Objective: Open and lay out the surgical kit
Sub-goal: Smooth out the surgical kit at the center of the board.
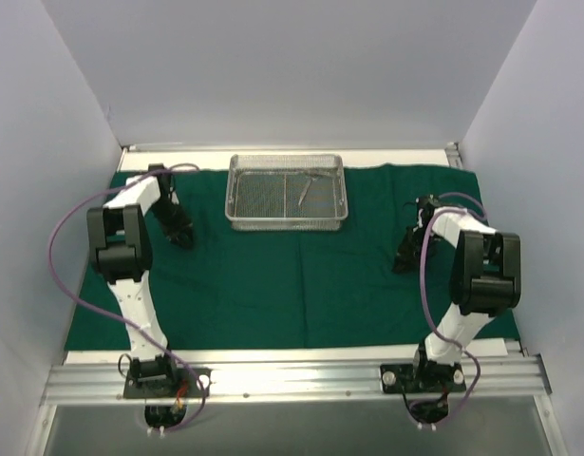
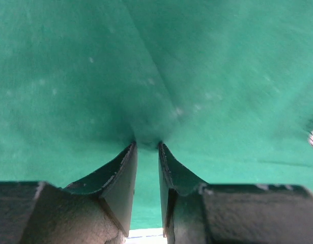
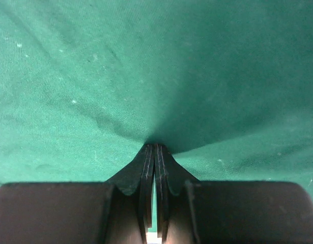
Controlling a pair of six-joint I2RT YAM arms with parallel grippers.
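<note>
Left pincer [image 1: 182, 236]: at about 9 o'clock on the spread cloth, tips down on the fabric. In the left wrist view the pincer [image 2: 147, 145] is released: the jaws stand a narrow gap apart, with nothing seen between them. The cloth puckers where the tips meet it, and a crease runs off toward 12 o'clock.
Green cloth [image 1: 273, 285]: opened out flat over most of the bench [image 1: 273, 356], with a few soft wrinkles and no flap folded over.
Wire-mesh tray [image 1: 288, 223]: sits on the cloth at 12 o'clock, between the two arms and well apart from both pincers.
Instruments [image 1: 303, 188]: thin metal pieces lying inside the tray, toward 3 o'clock of its middle. How many there are cannot be told.
Right pincer [image 1: 404, 258]: at about 3 o'clock on the cloth. In the right wrist view the pincer [image 3: 154, 146] is clenched tight, and creases fan into its tips, so it looks to be nipping a small fold of cloth.
Step in hand: probably the last smoothing of the wrap. The cloth is open, but the instruments are not yet laid out.
Next move: the right pincer should let go of the fold and both should lift off the cloth. One arm then reaches toward 12 o'clock for the tray and needs a fine, low pinch to pick up such a slim instrument.
</note>
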